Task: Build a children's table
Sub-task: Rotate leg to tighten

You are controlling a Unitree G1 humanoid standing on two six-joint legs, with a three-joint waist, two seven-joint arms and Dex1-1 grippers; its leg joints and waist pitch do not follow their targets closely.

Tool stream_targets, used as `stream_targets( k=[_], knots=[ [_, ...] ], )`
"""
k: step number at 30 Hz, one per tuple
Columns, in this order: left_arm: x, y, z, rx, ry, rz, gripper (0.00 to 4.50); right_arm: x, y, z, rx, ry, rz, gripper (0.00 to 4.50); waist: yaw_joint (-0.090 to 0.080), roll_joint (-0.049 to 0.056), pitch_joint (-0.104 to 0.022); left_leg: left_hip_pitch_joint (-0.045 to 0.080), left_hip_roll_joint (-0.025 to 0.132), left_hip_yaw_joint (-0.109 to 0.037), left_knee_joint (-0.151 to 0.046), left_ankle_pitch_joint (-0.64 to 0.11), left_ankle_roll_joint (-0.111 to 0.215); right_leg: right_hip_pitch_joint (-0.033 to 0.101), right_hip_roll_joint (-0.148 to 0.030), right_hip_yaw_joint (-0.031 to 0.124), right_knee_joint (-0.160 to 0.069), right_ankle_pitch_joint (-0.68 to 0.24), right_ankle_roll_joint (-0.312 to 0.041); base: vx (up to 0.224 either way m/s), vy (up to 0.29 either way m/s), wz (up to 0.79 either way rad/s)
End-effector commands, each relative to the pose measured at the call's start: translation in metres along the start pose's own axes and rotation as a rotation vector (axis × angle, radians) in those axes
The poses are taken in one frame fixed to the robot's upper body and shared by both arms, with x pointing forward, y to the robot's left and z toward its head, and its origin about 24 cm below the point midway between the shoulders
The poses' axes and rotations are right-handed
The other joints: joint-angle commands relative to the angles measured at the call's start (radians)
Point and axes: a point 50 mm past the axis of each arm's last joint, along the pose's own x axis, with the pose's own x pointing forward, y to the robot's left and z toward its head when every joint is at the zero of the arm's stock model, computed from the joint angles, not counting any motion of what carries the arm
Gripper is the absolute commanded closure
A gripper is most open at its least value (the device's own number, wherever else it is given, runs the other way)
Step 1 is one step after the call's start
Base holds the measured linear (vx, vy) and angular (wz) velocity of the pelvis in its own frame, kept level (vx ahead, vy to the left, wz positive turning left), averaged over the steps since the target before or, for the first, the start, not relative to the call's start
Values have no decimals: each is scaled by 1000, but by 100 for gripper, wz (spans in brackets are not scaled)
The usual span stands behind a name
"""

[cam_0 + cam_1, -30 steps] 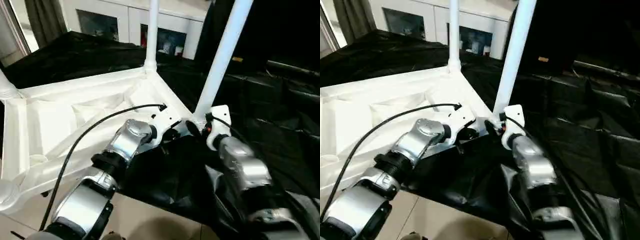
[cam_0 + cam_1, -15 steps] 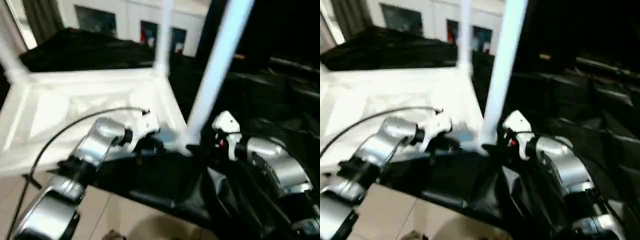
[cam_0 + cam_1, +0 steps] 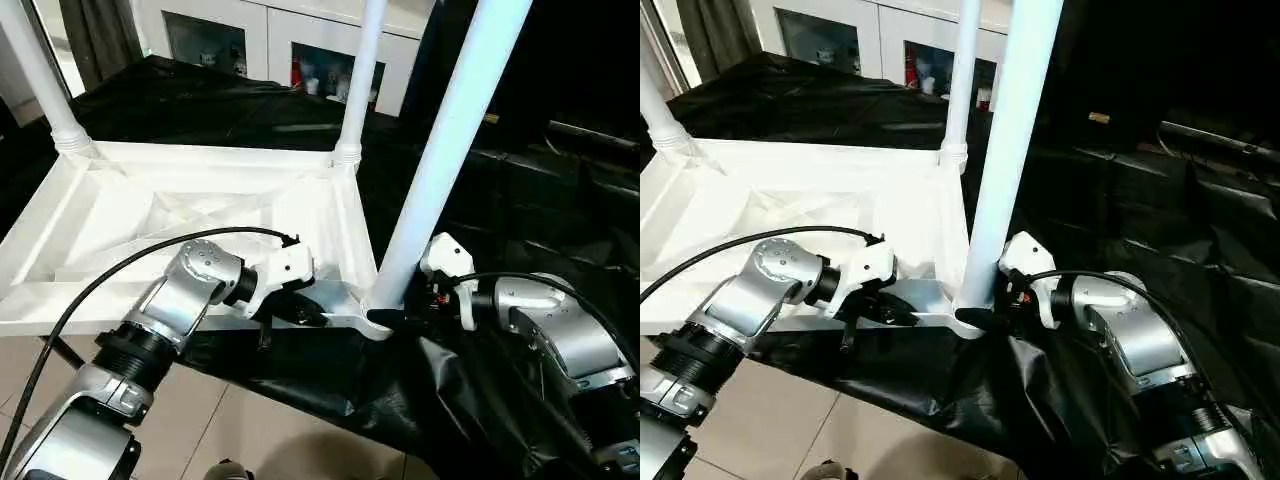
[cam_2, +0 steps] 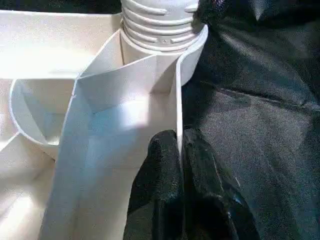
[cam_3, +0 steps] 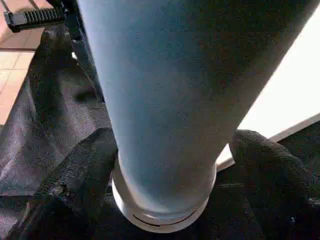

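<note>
Tabletop [image 3: 190, 215] rim is pinched by the left hand [image 4: 178, 165]; right hand [image 5: 165, 175] clasps the near leg [image 3: 440, 150].

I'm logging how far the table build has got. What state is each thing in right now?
Tabletop: upside down, ribbed underside up.
Near leg: upright in its corner socket.
Far leg: upright in its socket.
Left far leg: upright in its socket.
Left gripper: jaws shut on the tabletop's rim.
Right gripper: jaws around the near leg's base.

L gripper [image 4: 179, 165] pinched; R gripper [image 5: 170, 165] (wide) straddling.
</note>
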Motion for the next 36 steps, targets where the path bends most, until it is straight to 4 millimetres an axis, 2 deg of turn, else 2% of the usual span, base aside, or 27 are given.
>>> stream_targets(
  k=[1,9,16,17,18,19,20,22,23,24,25,27,28,29,31,34,35,36],
  knots=[
    [9,-7,16,56,-47,-79,450,1,2,0,-23,21,7,92,-3,0,-64,12,24,0,-64,-141,47,52,-47,44,-60,-97,-220,0,0,0],
    [9,-7,15,55,-42,-73,450,3,4,-4,-31,37,18,168,-5,0,-64,12,23,0,-64,-148,44,52,-48,44,-61,-116,-215,0,0,0],
    [10,-5,13,35,-39,-46,450,6,4,-9,8,16,-28,190,-6,-2,-63,11,23,-1,-64,-148,44,52,-47,43,-62,-125,-213,0,0,0],
    [12,-2,12,27,-39,-11,450,8,1,-10,29,3,-78,191,-6,-2,-64,11,23,0,-64,-153,41,51,-47,43,-62,-131,-212,0,0,0],
    [16,8,12,-7,-37,101,450,15,-2,-16,91,-1,-188,191,-8,0,-64,11,23,0,-65,-155,38,48,-46,44,-63,-135,-213,0,0,0],
    [18,11,12,-18,-37,139,450,18,-3,-19,110,0,-221,191,-9,-2,-60,13,22,-1,-67,-181,21,48,-47,42,-70,-180,-206,0,0,0],
    [19,13,12,-28,-39,166,450,20,-4,-21,126,3,-247,192,-11,-4,-63,15,22,-3,-69,-204,8,48,-49,41,-75,-226,-193,0,0,0],
    [22,18,13,-53,-46,216,450,24,-5,-24,169,-2,-304,193,-12,-3,-62,13,21,-4,-71,-214,-1,48,-50,41,-77,-253,-179,0,0,0],
    [32,28,19,-119,-59,343,450,38,-8,-31,303,-12,-479,193,-18,2,-63,14,20,-5,-72,-228,-15,43,-48,43,-80,-270,-172,0,0,0],
    [36,31,21,-142,-60,381,450,43,-9,-34,348,-10,-535,194,-20,2,-63,16,20,-5,-72,-238,-21,40,-49,42,-81,-280,-172,0,0,0],
    [36,31,21,-142,-60,381,450,43,-9,-34,348,-10,-535,194,-20,-2,-65,15,18,-9,-73,-252,-34,43,-50,39,-84,-314,-159,0,0,0],
    [46,36,27,-185,-69,449,450,55,-10,-37,422,-3,-639,194,-20,1,-65,17,20,-8,-74,-255,-36,40,-50,41,-86,-304,-152,0,0,0],
    [51,37,29,-190,-62,471,450,61,-9,-36,444,-5,-668,194,-21,0,-65,16,17,-8,-74,-263,-36,40,-50,41,-88,-312,-147,0,0,0],
    [63,39,34,-199,-48,515,450,75,-7,-33,488,-12,-724,194,-20,2,-66,19,17,-8,-74,-275,-39,36,-51,42,-92,-330,-139,0,0,0],
    [68,39,36,-203,-44,524,450,82,-6,-30,503,-19,-733,194,-20,0,-66,22,14,-7,-73,-288,-38,34,-50,41,-97,-348,-130,0,0,0],
    [77,39,42,-199,-50,535,450,92,-3,-22,487,-25,-729,194,-17,2,-64,22,16,-10,-78,-317,-32,34,-49,40,-101,-359,-111,0,0,0],
    [77,39,42,-200,-54,534,450,93,-3,-21,483,-27,-730,138,-17,1,-65,20,16,-12,-79,-323,-31,37,-51,39,-102,-368,-105,0,0,0],
    [77,39,44,-181,-62,523,450,92,-5,-19,512,-59,-727,124,-16,1,-65,18,17,-13,-80,-323,-28,38,-52,39,-102,-367,-101,0,0,0]
  ],
)
